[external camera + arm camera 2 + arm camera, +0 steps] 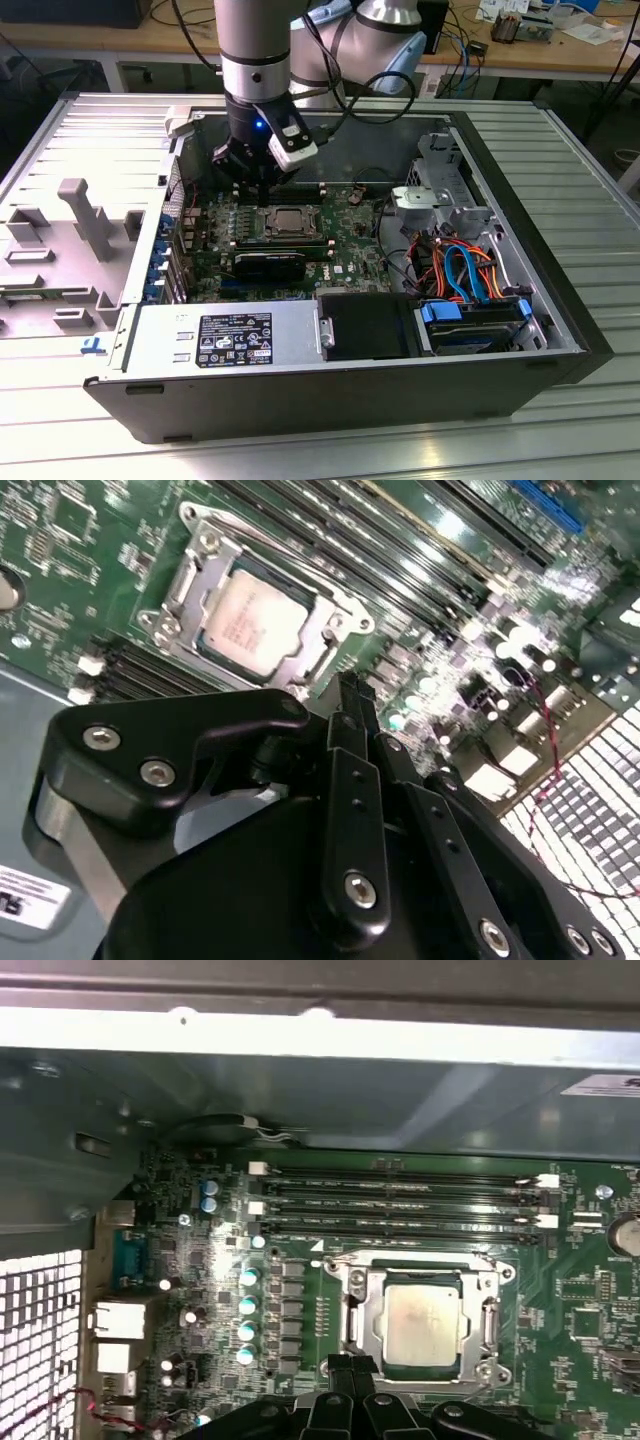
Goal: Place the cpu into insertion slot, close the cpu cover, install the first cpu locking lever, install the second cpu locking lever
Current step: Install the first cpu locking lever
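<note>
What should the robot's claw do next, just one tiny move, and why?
Probably ease straight down toward the socket edge. The cpu already sits in the insertion slot with the cpu cover lying over it, and the gripper hangs shut just beside it, holding nothing, apart from the socket's metal.

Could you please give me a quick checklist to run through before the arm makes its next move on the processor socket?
1. cpu seated in the insertion slot: ok, it lies flat inside.
2. cpu cover closed over the chip: ok, the frame lies around it.
3. Locking levers latched: cannot tell.
4. claw free of load: ok, fingertips together with nothing between them.
5. Claw clear of the socket: ok, it hangs above the motherboard beside it in the exterior view.
</note>
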Robot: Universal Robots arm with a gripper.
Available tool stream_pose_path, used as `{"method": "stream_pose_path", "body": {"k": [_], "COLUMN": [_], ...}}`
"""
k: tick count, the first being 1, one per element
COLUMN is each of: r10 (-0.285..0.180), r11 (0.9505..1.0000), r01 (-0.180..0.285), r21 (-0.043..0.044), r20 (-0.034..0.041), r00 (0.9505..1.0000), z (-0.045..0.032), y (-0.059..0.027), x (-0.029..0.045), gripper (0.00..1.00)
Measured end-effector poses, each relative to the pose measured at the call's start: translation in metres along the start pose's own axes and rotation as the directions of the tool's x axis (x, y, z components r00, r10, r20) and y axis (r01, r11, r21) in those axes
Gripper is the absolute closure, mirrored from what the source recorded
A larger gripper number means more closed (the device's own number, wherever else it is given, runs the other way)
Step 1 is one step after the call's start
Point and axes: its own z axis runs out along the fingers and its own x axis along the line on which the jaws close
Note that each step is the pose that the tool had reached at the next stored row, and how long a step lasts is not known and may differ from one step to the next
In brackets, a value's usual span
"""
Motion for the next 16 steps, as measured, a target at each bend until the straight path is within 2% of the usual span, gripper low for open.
{"method": "stream_pose_path", "body": {"k": [1,5,7,10,12,14,16], "r10": [0.0,0.0,0.0,0.0,0.0,0.0,0.0], "r11": [1.0,1.0,0.9999,0.9999,0.9999,0.9999,0.9999], "r01": [0.0,0.0,0.0,0.0,0.0,0.0,0.0], "r21": [-0.0026,-0.0087,-0.0116,-0.0125,-0.0138,-0.014,-0.014], "r20": [0.0023,0.0063,0.0066,0.0066,0.0072,0.0072,0.0072], "r00": [1.0,1.0,1.0,1.0,1.0,1.0,1.0], "z": [0.0,-0.0002,-0.0003,-0.0004,-0.0007,-0.0008,-0.0008], "y": [0.0005,0.0031,0.0066,0.0173,0.0224,0.0294,0.033], "x": [0.0057,0.0177,0.0197,0.0201,0.0229,0.023,0.0229], "gripper": [0.89,0.89,0.89,0.89,0.89,0.89,0.89]}}
